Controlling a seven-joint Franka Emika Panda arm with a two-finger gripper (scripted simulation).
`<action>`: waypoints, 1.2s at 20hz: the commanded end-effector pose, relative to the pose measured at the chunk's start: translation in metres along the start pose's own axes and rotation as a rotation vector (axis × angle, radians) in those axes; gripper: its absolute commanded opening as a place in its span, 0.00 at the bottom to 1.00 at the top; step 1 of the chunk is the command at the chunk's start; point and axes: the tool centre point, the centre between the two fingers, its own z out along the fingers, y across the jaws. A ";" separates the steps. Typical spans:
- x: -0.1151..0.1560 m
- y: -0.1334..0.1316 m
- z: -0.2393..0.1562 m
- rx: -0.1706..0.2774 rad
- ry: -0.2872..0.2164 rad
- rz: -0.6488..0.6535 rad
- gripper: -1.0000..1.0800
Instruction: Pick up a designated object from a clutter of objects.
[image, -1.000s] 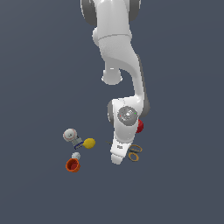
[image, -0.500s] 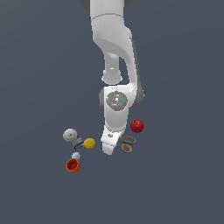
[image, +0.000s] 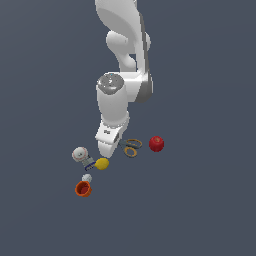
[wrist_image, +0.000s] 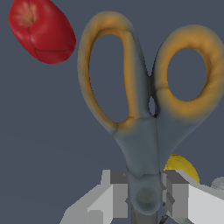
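The scissors (image: 131, 147) have thin grey blades and two orange-yellow loop handles. In the wrist view the scissors (wrist_image: 144, 109) fill the frame, with their grey pivot part clamped between my two fingers (wrist_image: 117, 192). My gripper (image: 111, 149) (wrist_image: 145, 194) is shut on the scissors and holds them above the floor, handles pointing away from the hand. The blade tips are hidden by the hand.
A red apple (image: 156, 143) (wrist_image: 41, 30) lies to the exterior view's right of the scissors. A yellow lemon (image: 102, 163) (wrist_image: 181, 168), a white baseball (image: 79, 154), a small white-blue piece (image: 87, 178) and an orange cup (image: 83, 189) lie below and left of the hand.
The arm has swung toward the exterior view's left and risen. The scissors have moved up and left with the gripper. The apple, lemon, baseball and cup have stayed put.
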 end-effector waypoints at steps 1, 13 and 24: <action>-0.019 -0.006 -0.019 -0.001 0.001 0.000 0.00; -0.120 -0.033 -0.118 0.000 0.006 0.001 0.00; -0.206 -0.054 -0.202 0.000 0.005 0.002 0.00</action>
